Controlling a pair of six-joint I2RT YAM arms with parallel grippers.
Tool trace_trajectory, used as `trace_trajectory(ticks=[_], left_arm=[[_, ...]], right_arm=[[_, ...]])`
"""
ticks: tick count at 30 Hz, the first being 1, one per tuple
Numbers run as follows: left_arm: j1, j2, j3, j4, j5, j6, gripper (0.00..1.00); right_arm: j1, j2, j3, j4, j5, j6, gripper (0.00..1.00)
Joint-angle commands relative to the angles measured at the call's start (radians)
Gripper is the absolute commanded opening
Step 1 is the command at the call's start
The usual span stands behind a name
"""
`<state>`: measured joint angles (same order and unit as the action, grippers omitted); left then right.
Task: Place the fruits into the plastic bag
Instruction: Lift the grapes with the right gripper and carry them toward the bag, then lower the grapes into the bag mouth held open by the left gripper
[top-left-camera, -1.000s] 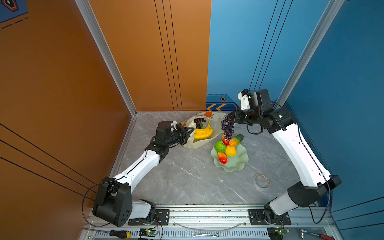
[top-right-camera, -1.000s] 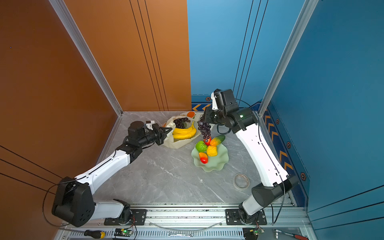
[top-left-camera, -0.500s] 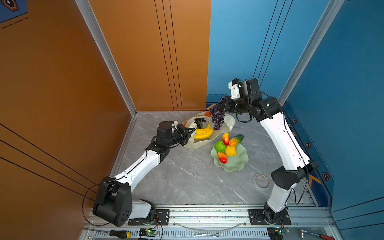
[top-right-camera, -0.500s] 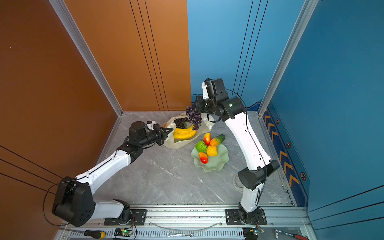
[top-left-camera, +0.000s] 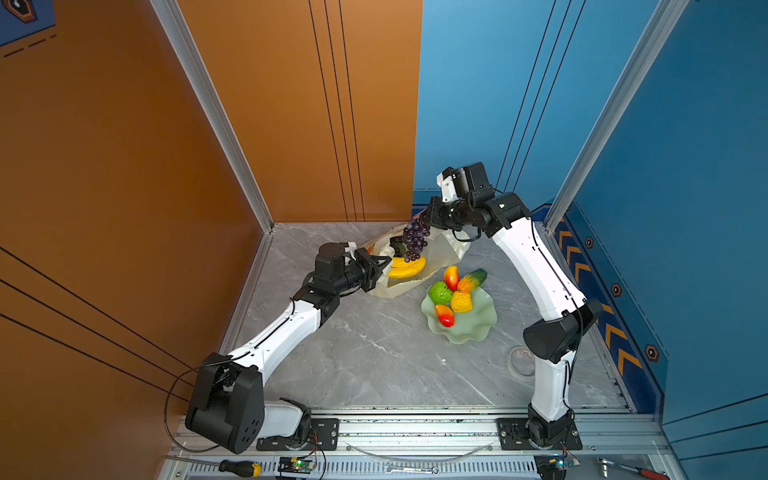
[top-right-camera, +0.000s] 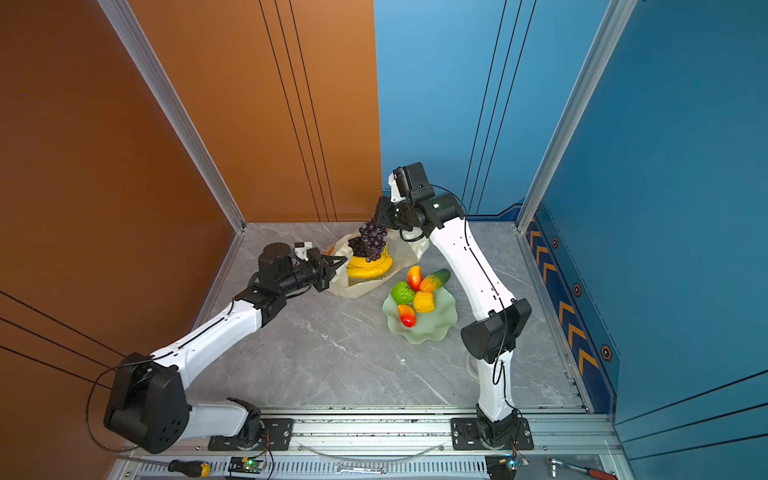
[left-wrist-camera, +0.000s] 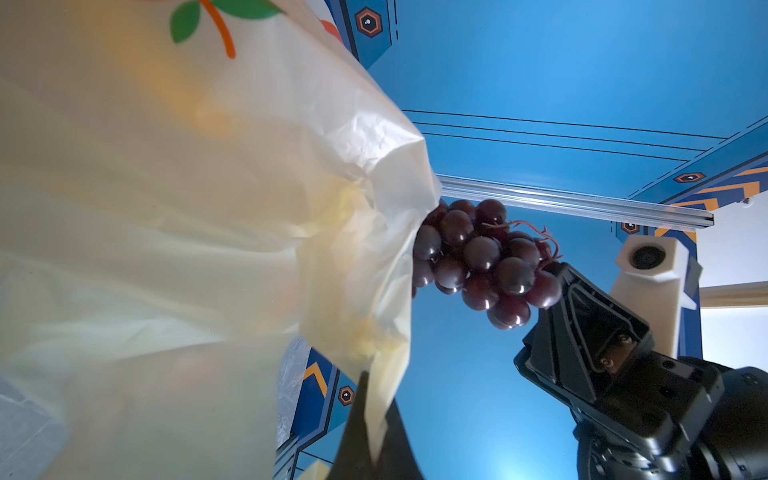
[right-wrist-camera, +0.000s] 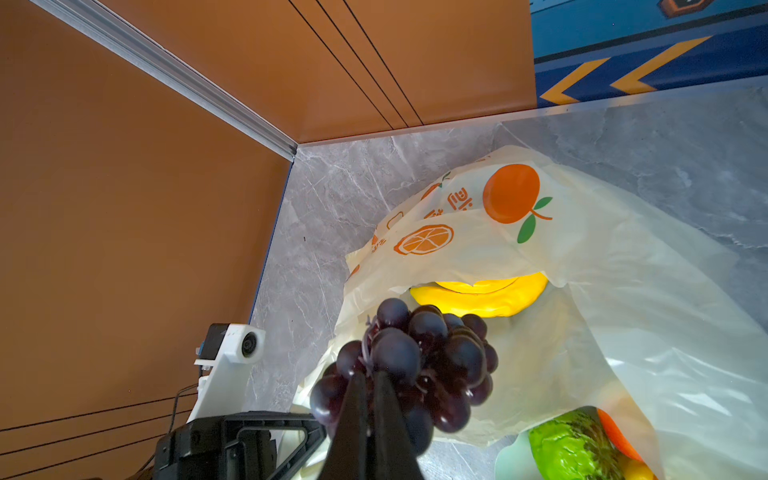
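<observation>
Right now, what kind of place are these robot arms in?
Probably a robot test booth, not a kitchen: wall panels close it in, a metal mounting rail runs along the front, a screwdriver beside it.

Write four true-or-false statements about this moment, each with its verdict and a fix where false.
1. The right hand is shut on a dark purple grape cluster. True.
2. The left hand is open and clear of the plastic bag. False: it is shut on the bag's edge.
3. A banana bunch lies inside the plastic bag. True.
4. The pale green dish is empty. False: five toy fruits lie in it, among them a papaya.
</observation>
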<state>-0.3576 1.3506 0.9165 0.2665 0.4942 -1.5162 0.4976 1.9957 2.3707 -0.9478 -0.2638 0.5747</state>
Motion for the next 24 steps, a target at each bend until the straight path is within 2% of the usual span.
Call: trace_trajectory(ticks=[1,24], left_arm=[[-0.001,0.002,0.023,0.012,-0.001,-0.002,0.00],[0.022,0.005,0.040,0.012,-0.009,-0.020,0.00]], right_arm=[[0.007,0.020,0.030,0.055,-0.028,0.021,0.00],[0.021,0.118,-0.045,0.089,-0.044,0.000,0.00]])
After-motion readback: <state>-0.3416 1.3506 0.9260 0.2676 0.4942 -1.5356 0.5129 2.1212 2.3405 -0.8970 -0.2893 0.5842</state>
